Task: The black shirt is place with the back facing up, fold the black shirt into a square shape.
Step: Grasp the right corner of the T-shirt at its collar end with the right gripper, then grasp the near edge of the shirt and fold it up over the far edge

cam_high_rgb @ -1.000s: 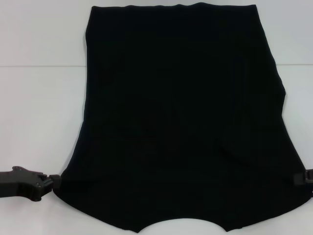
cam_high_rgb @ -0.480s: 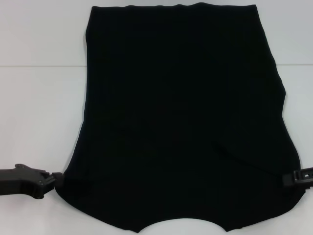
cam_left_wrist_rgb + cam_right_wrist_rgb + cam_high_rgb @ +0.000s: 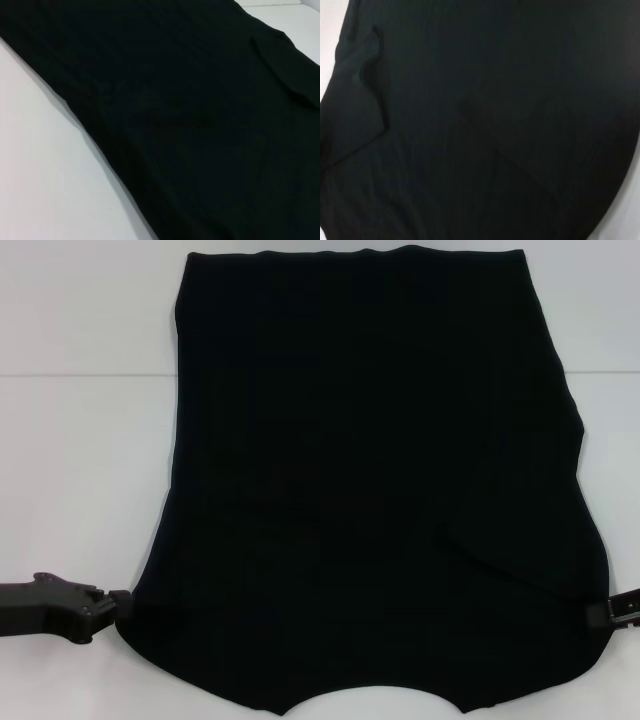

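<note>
1. The large, soft, plain black fabric shirt [image 3: 370, 480] lies spread flat on the smooth white worktop [image 3: 80, 470], its sides already turned in so the body makes a long panel, its curved neckline at the near edge and its straight hem at the far edge; no lettering shows, which fits the printed side lying face down.

2. The left black hard-edged claw [image 3: 112, 602] sits low at the shirt's near left edge, its tip touching or just under the cloth; the right black hard-edged claw [image 3: 605, 612] sits likewise at the near right edge; I judge they are set at matching shoulder corners so both can lift the near end evenly and carry it toward the hem, halving the panel into a square.

3. The left claw is shut; whether the right claw is clenched on the cloth or released I cannot tell; its tips merge with the black fabric in the head view, and neither wrist view shows its own tips.

4. The head view alone shows the whole outline, both arms, and how level the two claws stand with each other.

5. The left wrist view adds the shirt's side edge lying flat against the worktop, and a folded flap near the opposite side; the right wrist view adds a raised, wavy fold along the cloth's edge and a faint diagonal crease, so the right side may lift less cleanly.
</note>
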Available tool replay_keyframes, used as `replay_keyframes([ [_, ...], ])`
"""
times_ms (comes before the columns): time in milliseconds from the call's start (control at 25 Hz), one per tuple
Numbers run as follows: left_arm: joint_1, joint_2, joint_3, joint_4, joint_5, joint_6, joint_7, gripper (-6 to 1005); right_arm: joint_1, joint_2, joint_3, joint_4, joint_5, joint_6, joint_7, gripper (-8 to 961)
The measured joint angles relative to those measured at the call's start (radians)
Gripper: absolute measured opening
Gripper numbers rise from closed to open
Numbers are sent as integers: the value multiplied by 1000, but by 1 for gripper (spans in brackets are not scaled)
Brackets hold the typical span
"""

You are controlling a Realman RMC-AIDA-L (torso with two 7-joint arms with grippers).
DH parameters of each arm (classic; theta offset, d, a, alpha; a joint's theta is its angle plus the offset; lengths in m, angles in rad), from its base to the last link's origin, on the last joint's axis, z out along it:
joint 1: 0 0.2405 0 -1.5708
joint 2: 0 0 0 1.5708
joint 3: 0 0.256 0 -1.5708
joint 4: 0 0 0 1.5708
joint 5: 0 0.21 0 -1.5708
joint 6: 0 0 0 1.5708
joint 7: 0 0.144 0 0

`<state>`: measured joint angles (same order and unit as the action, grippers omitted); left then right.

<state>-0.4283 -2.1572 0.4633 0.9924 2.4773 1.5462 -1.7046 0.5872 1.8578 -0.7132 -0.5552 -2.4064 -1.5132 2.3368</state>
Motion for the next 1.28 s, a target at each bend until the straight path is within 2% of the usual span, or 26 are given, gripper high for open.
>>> replay_keyframes([
  [200, -2, 0, 0, 0, 0, 0, 0, 13, -6, 0, -2, 0, 0, 6, 0, 304],
  [480, -1, 0, -4, -2, 0, 4, -17, 12, -30, 10, 21, 1, 4, 14, -54, 158],
  [640, 7, -4, -13, 1, 0, 29, -47, 12, -60, 12, 85, 0, 9, 3, -116, 75],
  [760, 19, -6, -26, 2, -18, 67, -58, 12, -89, 9, 139, 0, 10, -13, -171, 65],
  [1000, 41, -4, -110, -4, -36, 181, -55, 13, -155, -9, 231, -2, 9, -63, -281, 59],
  [1280, 73, -7, -120, -30, -38, 285, -41, 13, -238, -23, 308, -27, 5, -134, -382, 60],
])
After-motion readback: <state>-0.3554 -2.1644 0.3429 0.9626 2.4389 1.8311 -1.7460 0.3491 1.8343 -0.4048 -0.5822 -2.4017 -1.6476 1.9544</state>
